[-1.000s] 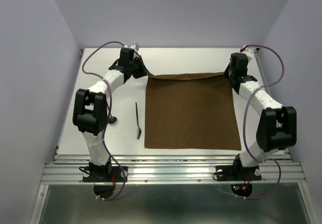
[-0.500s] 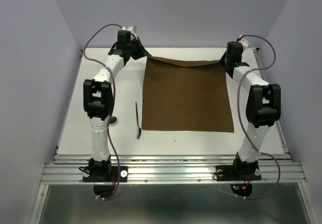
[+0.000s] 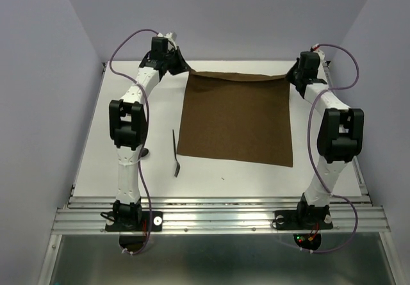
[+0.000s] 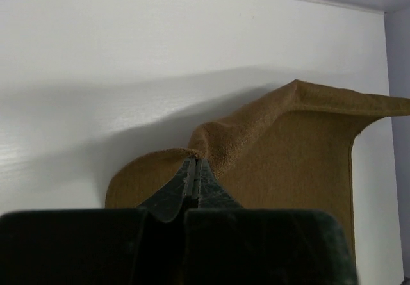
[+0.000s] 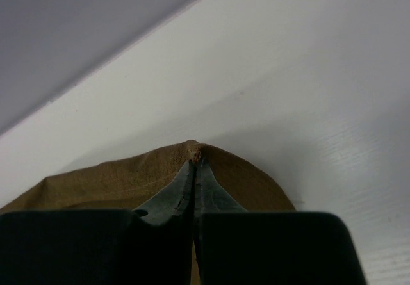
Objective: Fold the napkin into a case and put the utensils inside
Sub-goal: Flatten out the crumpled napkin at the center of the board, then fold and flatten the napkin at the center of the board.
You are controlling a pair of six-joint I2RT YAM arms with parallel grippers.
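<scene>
Two slim arms, left arm (image 3: 138, 91) and right arm (image 3: 318, 99): smooth white shell links, chunky black joint housings (image 3: 125, 125) mid-arm, black blocks at the wrist, each bolted on a black base (image 3: 125, 213). A thin purple cable (image 3: 120, 45) runs in loose loops from wrist to base on each arm, and tiny red and green lights (image 3: 301, 239) glow below the right base. The left gripper (image 4: 194, 164) and right gripper (image 5: 194, 164) look alike, with a boxy black body and two dark grey-green wedge fingers (image 4: 172, 198) tapering to thin tips.
</scene>
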